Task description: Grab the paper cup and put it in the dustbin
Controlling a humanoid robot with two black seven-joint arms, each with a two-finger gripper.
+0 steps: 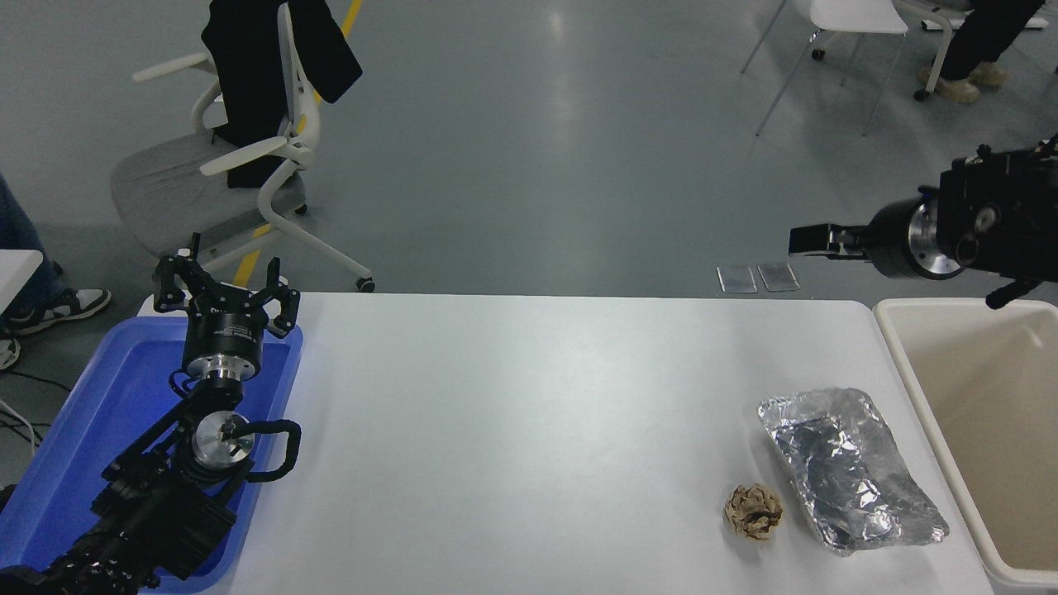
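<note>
The paper cup does not show anywhere in the head view; it is hidden or out of view. The dustbin (897,364), cream-white with a beige inside, stands at the table's right end, and the part of its inside that shows holds nothing I can see. My right gripper (814,241) hangs high above the table's far right corner, left of the bin, pointing left and seen side-on. It holds nothing that I can see. My left gripper (223,291) is parked open over the blue tray at the lower left.
A crumpled brown paper ball (753,511) and a crushed foil tray (847,468) lie at the front right of the white table (512,430). A blue plastic tray (74,430) sits under the left arm. Chairs and people's legs are on the floor beyond.
</note>
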